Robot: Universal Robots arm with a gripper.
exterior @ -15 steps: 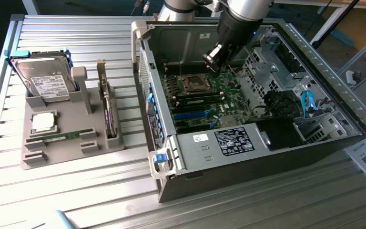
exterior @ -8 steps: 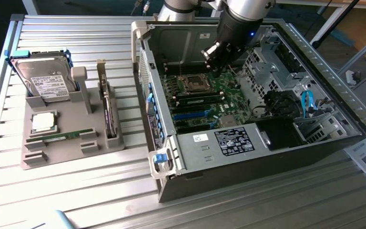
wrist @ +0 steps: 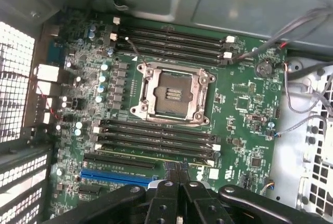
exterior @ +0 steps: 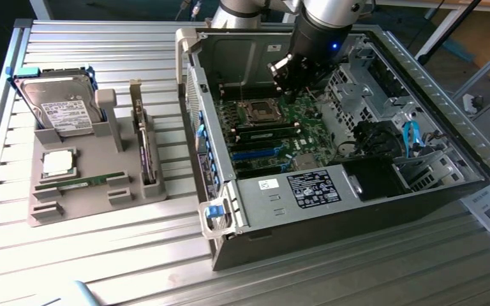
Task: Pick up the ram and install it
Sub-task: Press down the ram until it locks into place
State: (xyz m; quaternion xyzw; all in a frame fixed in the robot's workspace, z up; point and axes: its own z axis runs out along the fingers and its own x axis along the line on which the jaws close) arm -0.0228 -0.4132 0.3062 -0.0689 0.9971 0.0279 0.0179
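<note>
The ram [exterior: 81, 184], a thin green stick, lies flat in the grey holder tray [exterior: 74, 207] at the exterior view's left, below the square silver processor. My gripper [exterior: 286, 88] is far from it, hanging inside the open computer case over the motherboard [exterior: 289, 124]. In the wrist view my gripper [wrist: 179, 176] has its two dark fingers pressed together, shut with nothing between them. It sits just above the long black memory slots [wrist: 156, 139] beside the empty processor socket [wrist: 171, 92]. A second bank of slots [wrist: 171, 41] runs on the socket's other side.
The tray also holds a hard drive [exterior: 60, 111], a silver processor [exterior: 59, 163] and an upright dark expansion card [exterior: 145, 153]. Case walls [exterior: 196, 127], a drive cage [exterior: 356, 83], blue cables [exterior: 411, 137] and grey wires [wrist: 302, 99] crowd around the motherboard.
</note>
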